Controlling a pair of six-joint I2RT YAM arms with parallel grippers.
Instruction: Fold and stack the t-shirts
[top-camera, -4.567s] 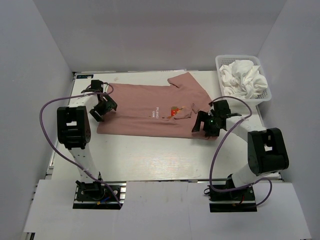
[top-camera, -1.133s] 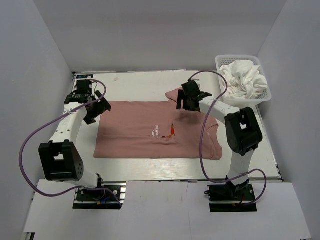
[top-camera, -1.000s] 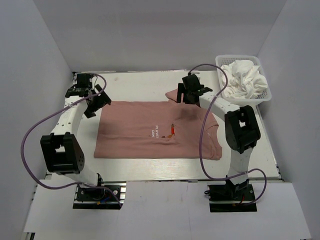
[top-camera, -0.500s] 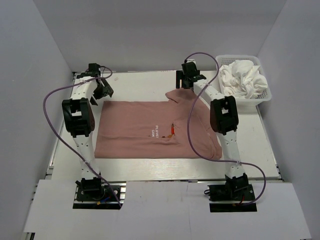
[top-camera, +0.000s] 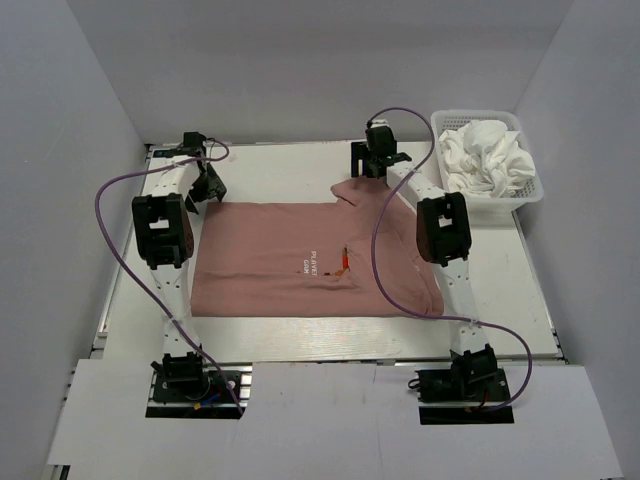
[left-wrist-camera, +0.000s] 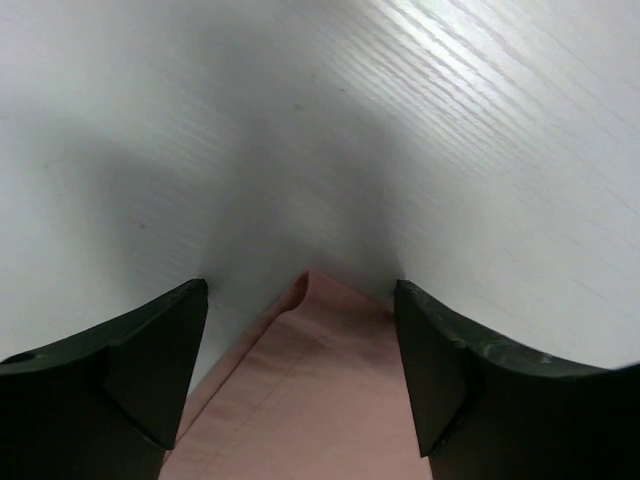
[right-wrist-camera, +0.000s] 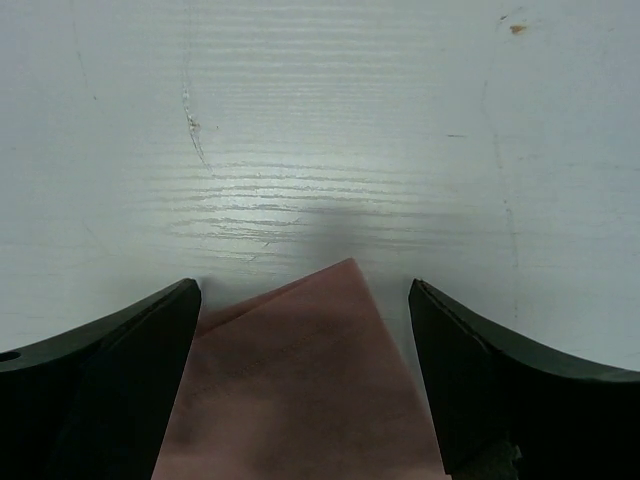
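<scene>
Inside spread left pincer (left-wrist-camera: 299, 292), pink t-shirt (left-wrist-camera: 322, 405) corner; right pincer (right-wrist-camera: 303, 287) likewise

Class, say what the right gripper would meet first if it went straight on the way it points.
Probably the corner of the pink shirt, which lies between the open jaws of the right gripper, with the table under it; depth is unclear.
</scene>
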